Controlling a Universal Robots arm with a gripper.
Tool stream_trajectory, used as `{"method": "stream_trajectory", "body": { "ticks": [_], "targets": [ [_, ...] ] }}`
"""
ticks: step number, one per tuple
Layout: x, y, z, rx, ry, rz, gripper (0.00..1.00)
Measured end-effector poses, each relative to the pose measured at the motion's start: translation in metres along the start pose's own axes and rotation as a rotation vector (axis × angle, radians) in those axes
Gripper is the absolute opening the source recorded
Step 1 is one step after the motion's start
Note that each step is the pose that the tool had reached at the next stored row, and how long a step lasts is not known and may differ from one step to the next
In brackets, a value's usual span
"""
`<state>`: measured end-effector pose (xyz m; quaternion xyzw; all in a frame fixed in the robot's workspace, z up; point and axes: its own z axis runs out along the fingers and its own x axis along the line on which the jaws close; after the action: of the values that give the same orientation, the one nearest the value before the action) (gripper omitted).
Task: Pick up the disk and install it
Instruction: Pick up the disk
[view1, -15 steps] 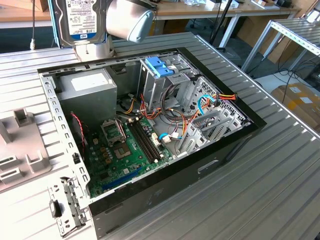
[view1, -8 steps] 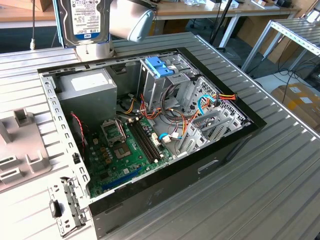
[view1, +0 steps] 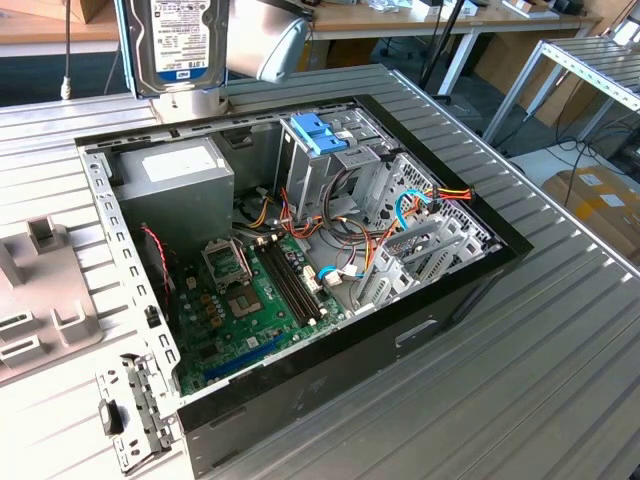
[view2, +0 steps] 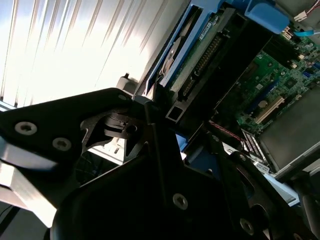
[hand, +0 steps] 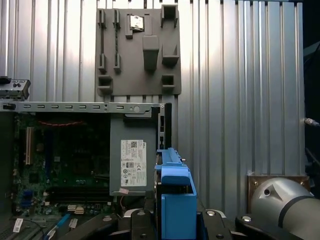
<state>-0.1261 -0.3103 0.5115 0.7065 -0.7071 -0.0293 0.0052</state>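
The disk (view1: 182, 42) hangs upright in the air at the top of the exterior view, white-and-blue label facing the camera, above the far rim of the open computer case (view1: 480, 290) near the power-supply box. In the first wrist view it is seen edge-on by its blue side bracket (hand: 175, 200), with my gripper (hand: 175, 222) shut on it, black fingers on both sides. The second wrist view shows the disk (view2: 200, 47) with its connector edge and blue frame just past the black fingers (view2: 150, 130).
Inside the case sit the grey power-supply box (view1: 175, 170), the green motherboard (view1: 250, 300) and a metal drive cage with light-blue latch tabs (view1: 320, 135). A grey fixture plate (view1: 40, 290) and a loose metal bracket (view1: 135, 410) lie on the ribbed table at the exterior view's left.
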Motion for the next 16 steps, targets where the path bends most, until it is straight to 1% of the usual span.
{"method": "stream_trajectory", "body": {
  "ticks": [16],
  "targets": [
    [0.0118,-0.0129,-0.0006,-0.0003,0.0000,0.000,0.36]
  ]
}}
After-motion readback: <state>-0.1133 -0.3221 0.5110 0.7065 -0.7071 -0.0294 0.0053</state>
